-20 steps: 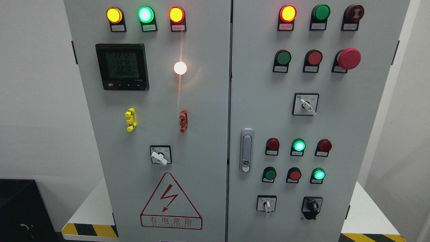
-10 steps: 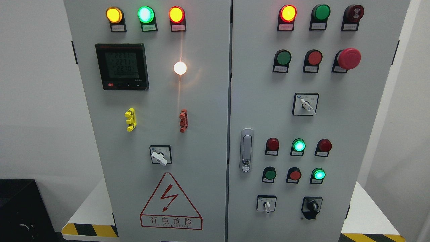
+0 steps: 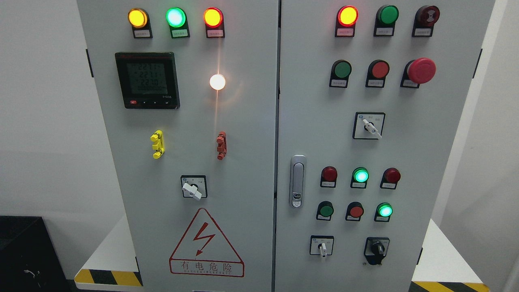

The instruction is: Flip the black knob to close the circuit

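1. Hands: neither the left nor the right hand shows in the head view, so how their fingers stand cannot be told.
2. Black knob (image 3: 376, 248): at the lower right of the right-hand door (image 3: 429, 162) of the cabinet, in the bottom row, just right of a small white selector (image 3: 322, 246). Its grip stands roughly upright (the exact position mark is too small to read).
3. Lamps: two green lamps (image 3: 360, 175) glow above the knob, and a red-rimmed lamp (image 3: 347, 16) glows at the top.
4. Step in hand: judged as the very start; the knob is untouched and no reach has begun.
5. Next move: probably a hand brought in low at the right, fingers set about the grip, then a turn, keeping clear of the selector.
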`<state>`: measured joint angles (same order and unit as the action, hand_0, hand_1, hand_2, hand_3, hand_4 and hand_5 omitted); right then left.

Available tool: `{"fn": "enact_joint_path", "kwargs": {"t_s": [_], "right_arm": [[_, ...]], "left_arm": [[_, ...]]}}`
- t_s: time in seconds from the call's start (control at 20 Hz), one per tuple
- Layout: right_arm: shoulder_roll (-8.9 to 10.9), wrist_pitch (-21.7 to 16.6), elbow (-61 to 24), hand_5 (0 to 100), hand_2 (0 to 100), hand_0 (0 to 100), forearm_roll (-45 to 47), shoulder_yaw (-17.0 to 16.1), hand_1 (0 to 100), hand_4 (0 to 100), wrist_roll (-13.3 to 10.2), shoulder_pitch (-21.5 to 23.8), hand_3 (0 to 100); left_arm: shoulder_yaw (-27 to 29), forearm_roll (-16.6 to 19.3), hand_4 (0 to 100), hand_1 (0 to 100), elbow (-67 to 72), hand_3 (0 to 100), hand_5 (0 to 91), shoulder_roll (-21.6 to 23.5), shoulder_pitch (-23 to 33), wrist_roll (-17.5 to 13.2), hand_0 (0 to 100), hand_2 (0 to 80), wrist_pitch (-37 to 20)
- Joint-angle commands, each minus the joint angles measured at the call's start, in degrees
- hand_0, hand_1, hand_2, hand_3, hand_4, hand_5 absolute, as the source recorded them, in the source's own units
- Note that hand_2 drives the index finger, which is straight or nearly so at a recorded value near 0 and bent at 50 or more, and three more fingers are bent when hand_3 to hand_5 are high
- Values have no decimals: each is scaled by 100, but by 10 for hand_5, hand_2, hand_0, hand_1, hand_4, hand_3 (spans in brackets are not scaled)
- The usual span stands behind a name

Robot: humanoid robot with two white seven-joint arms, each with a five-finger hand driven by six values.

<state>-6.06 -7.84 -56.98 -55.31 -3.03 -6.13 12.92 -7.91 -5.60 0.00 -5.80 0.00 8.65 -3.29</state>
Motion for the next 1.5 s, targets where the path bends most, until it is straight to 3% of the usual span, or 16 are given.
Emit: {"fn": "enact_joint_path", "kwargs": {"t_s": [0.0,0.35,0.6,0.9,1.0,1.2,1.45], "right_arm": [[-45,11,-1613,695,723,0,-830,-31,5,730,-169,-9,859],[-45,195,-2483,727,770,0,-1420,-66,0,753,-388,-62,906],[-45,318,-3011,785,825,0,-1587,-57,0,806,-380,-184,958],[-80,809,-3441,853,865,0,-1947,-14,0,848,-353,-475,999],[-80,1082,-3652,866,872,0,-1992,65,0,859,-336,-484,1000],[-80,1144,-3758,880,883,0,-1992,40,0,870,-205,-536,1000],[-80,1259,-3741,884,887,0,-2053,-40,0,873,-11,-913,1000]], "left_arm": [[0,6,0,556,-176,0,0,0,132,-4,120,0,4],[0,-3,0,556,-176,0,0,0,123,-4,120,0,4],[0,6,0,556,-176,0,0,0,132,-4,120,0,4],[0,6,0,556,-176,0,0,0,132,-4,120,0,4],[0,-3,0,556,-176,0,0,0,132,-4,120,0,4],[0,6,0,556,-176,0,0,0,132,-4,120,0,4],[0,6,0,556,-176,0,0,0,132,-4,120,0,4]]}}
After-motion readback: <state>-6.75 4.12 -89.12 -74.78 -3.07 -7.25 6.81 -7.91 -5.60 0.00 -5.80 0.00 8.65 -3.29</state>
